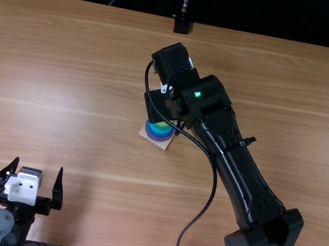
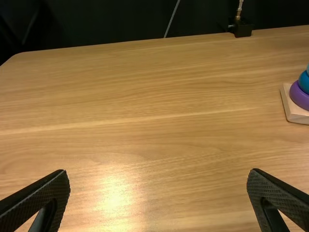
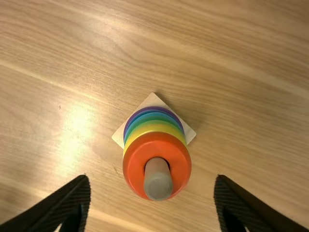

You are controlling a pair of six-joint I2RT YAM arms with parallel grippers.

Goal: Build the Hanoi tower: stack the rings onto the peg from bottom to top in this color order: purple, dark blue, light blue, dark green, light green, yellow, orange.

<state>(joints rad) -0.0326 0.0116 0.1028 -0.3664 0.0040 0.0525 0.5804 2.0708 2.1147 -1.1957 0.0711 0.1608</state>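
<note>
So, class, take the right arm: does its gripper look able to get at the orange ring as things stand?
Yes, most likely: the right gripper has its fingers partly open, and the orange ring sits topmost on the peg, with nothing visible blocking its sides.

The left gripper point(image 1: 39, 167) over there has its fingers spread wide, its wrist tucked close behind. The right gripper point(image 1: 157, 106) points down, fingers partly open, and behind that claw the right arm point(image 1: 239, 165) slants away, long and outstretched, a little green light glowing.
</note>
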